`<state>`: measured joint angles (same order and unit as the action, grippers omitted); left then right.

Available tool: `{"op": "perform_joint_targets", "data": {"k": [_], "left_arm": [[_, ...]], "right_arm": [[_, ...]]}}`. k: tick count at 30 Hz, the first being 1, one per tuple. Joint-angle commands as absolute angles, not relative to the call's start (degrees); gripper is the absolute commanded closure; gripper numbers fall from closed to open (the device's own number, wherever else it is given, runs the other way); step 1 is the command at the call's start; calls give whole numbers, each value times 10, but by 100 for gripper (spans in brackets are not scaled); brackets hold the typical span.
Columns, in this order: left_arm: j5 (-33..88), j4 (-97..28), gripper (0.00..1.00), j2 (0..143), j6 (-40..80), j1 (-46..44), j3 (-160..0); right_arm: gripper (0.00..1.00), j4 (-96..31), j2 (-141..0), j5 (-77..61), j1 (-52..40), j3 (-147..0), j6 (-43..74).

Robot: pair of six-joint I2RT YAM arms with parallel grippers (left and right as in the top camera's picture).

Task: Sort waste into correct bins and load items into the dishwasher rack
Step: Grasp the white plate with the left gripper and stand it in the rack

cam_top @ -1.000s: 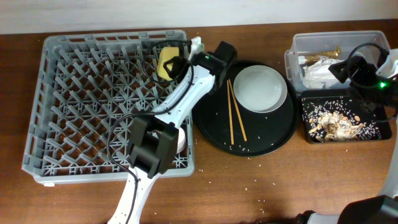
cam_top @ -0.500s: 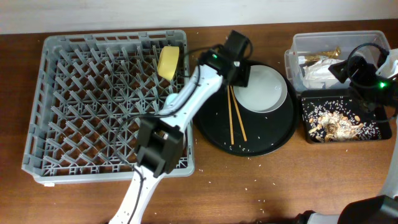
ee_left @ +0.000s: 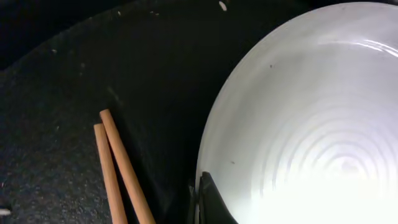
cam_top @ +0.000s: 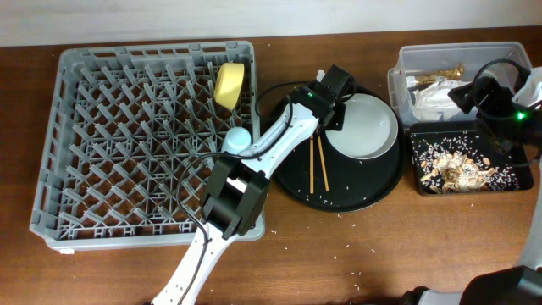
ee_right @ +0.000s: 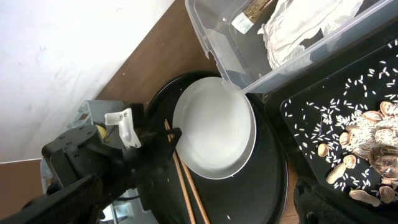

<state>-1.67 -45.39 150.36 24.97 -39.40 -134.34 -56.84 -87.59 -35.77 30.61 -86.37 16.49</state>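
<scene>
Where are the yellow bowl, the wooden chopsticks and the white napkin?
yellow bowl (cam_top: 229, 85), overhead view, middle of its visible side.
wooden chopsticks (ee_left: 127, 168), left wrist view, shaft of the right-hand stick.
white napkin (ee_right: 305, 28), right wrist view, middle of the crumpled paper.

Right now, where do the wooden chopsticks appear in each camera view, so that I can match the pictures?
Overhead: the chopsticks lie at centre right on the round black tray, just left of the plate.
Left wrist: lower left, only their ends in view, left of the plate.
Right wrist: lower centre, running down past the plate's left edge.
Shared landmark: the plate, on the chopsticks' right in every view.
</scene>
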Motion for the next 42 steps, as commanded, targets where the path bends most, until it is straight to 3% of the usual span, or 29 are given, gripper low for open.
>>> {"op": "perform_joint_targets", "data": {"k": [1,4,8,10,12,15,20,25,26,27,28,31,34,37,39,42], "left_arm": [[-15,-483,99,1493,249,-396,-1376],[-90,-580,99,1387,145,-396,-1424],[-378,-743,100,1248,118,-365,-1426],[-546,-773,100,1238,119,-323,-1426],[-633,-766,100,1242,119,-275,-1414],[-655,-715,100,1267,119,-211,-1395],[-661,-653,100,1352,91,-186,-1395],[-657,-623,100,1422,91,-186,-1395],[-651,-623,95,1432,91,-186,-1395],[-632,-623,49,1434,91,-186,-1395],[-604,-623,22,1434,91,-186,-1395],[-539,-639,16,1427,54,-191,-1442],[-285,-720,13,1379,53,-215,-1592],[-17,-823,13,1355,70,-272,-1637],[-8,-868,13,1368,148,-315,-1589],[-8,-813,20,1405,202,-371,-1472]], "right_arm": [[2,-568,-879,-351,308,-865,163],[2,-568,-879,-351,308,-865,163],[2,-568,-879,-351,308,-865,163],[2,-568,-879,-351,308,-865,163],[1,-568,-879,-351,308,-865,163],[1,-568,-879,-351,308,-865,163],[2,-568,-879,-351,308,-865,163],[2,-568,-879,-351,308,-865,163],[2,-568,-879,-351,308,-865,163],[2,-568,-879,-351,308,-865,163],[2,-568,-879,-351,308,-865,163],[2,-568,-879,-351,308,-865,163],[2,-568,-879,-351,308,-865,163],[1,-568,-879,-351,308,-865,163],[2,-568,-879,-351,308,-865,163],[1,-568,-879,-351,308,-865,163]]}}
